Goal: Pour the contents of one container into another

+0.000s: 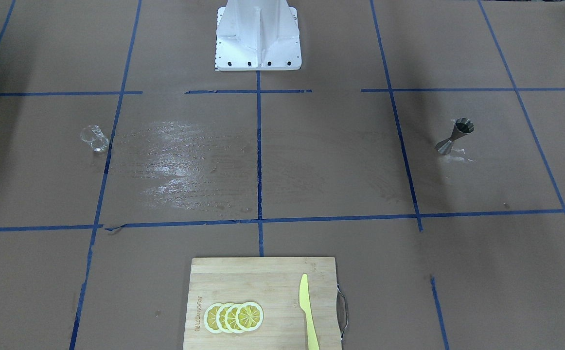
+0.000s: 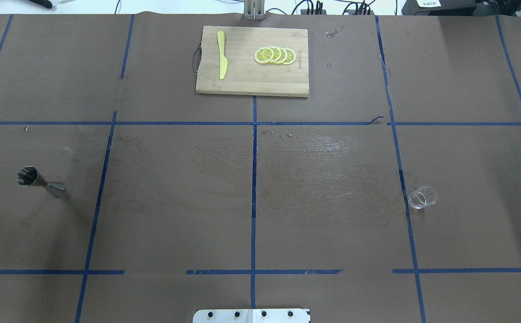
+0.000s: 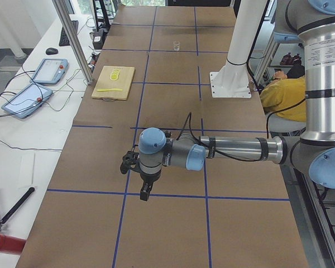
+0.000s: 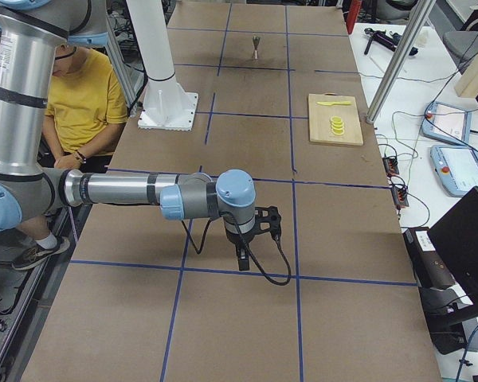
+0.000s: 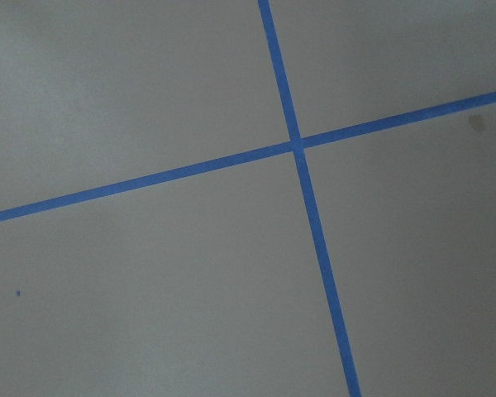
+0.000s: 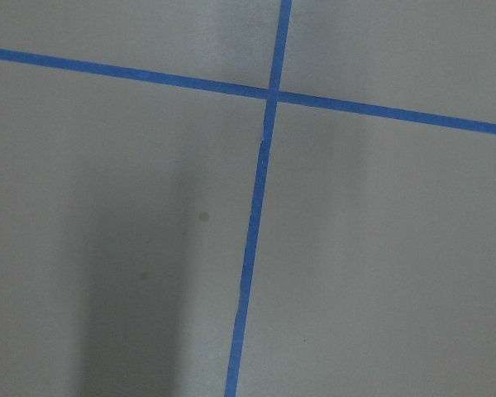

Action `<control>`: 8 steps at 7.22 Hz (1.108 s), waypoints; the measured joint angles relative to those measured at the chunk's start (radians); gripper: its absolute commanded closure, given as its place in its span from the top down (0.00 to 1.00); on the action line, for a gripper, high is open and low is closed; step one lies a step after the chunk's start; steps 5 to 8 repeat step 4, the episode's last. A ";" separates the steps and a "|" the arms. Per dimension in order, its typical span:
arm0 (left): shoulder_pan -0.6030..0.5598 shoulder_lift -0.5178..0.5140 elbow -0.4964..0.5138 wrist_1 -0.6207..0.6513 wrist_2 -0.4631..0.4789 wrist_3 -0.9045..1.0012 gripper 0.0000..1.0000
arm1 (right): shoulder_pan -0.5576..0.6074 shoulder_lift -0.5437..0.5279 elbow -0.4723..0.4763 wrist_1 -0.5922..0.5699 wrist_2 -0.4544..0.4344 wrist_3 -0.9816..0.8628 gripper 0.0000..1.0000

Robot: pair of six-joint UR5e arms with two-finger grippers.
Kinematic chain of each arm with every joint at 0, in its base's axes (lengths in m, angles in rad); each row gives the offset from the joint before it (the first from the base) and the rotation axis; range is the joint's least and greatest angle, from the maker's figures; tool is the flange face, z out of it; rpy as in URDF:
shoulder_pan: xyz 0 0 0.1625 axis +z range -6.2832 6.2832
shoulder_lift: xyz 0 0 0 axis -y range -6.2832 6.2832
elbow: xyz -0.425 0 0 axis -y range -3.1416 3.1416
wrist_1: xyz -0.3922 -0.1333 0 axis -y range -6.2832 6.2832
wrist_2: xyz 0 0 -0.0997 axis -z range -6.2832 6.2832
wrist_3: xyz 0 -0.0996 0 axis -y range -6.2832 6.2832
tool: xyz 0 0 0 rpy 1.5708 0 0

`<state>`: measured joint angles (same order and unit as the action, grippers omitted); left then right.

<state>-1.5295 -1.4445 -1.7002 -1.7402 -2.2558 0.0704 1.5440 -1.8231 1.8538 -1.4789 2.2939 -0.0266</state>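
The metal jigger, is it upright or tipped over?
Upright. The jigger stands on its lower cone, with the upper cone's mouth facing up.

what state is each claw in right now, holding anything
left claw: cannot be told, it shows only in a side view
right claw: cannot be told, it shows only in a side view

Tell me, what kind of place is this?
Probably a robotics lab: the left arm and right arm reach over a table gridded with blue tape, with control tablets nearby.
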 measured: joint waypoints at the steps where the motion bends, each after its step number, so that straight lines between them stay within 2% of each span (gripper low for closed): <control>1: -0.001 -0.007 0.007 0.004 -0.005 0.001 1.00 | -0.002 0.006 -0.003 -0.011 0.014 0.007 1.00; 4: -0.008 -0.005 -0.004 0.009 -0.124 0.003 1.00 | -0.006 0.053 -0.009 -0.116 0.085 0.011 1.00; 8: -0.008 -0.005 -0.004 0.009 -0.124 0.003 1.00 | -0.006 0.053 -0.009 -0.116 0.085 0.011 1.00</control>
